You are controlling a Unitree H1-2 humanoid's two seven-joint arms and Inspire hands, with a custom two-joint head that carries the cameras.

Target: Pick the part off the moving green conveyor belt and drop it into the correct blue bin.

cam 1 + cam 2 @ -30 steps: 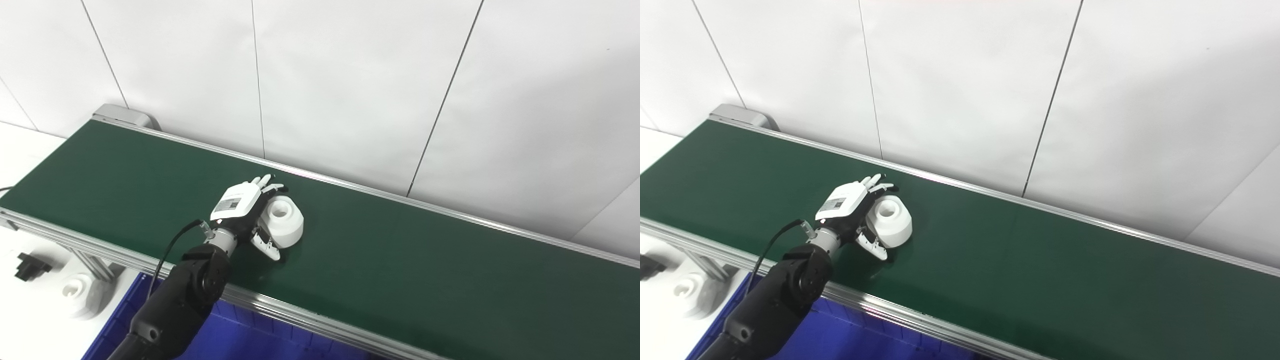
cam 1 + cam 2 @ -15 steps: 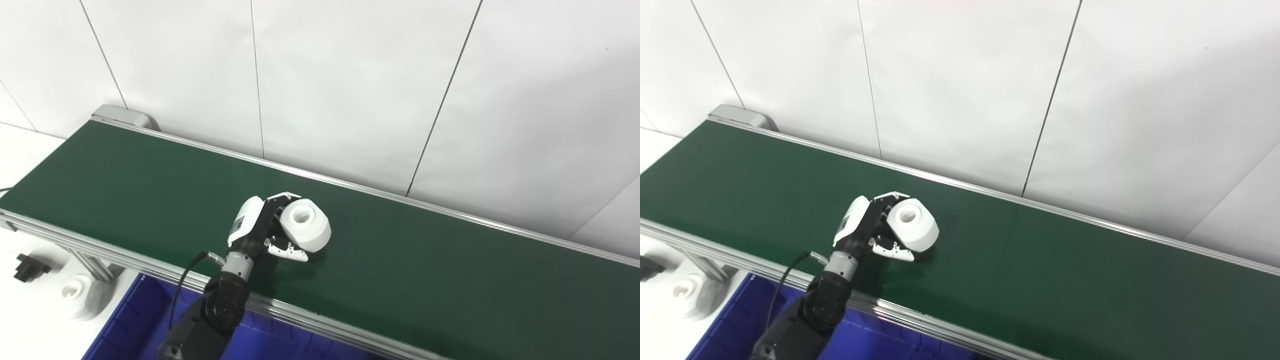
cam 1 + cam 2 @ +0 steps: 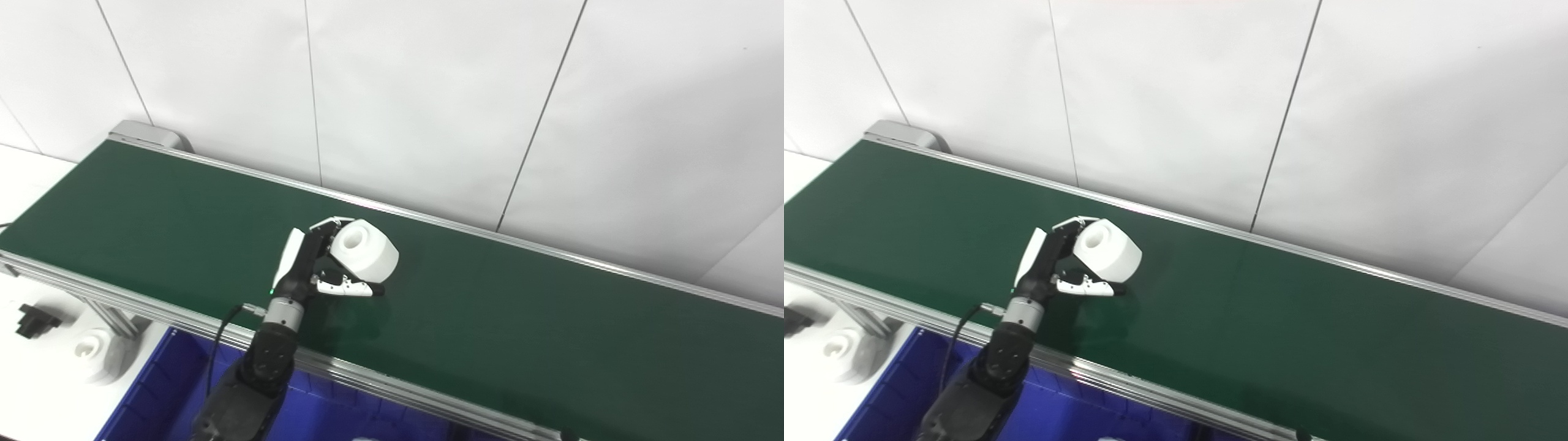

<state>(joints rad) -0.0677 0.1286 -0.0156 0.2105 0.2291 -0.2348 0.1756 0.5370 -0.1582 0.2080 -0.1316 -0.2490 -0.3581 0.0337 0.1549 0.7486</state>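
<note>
Part (image 3: 364, 250) sits gripped in left robot hand (image 3: 318, 263) above belt (image 3: 520, 331).

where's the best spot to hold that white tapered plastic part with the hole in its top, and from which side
Probably around its side wall, coming from the left. The white tapered plastic part is round, flaring from a narrow holed top to a wider base, so fingers above and thumb below can wrap it. That is how the left hand grips it now, tilted and seemingly clear of the green conveyor belt.
</note>
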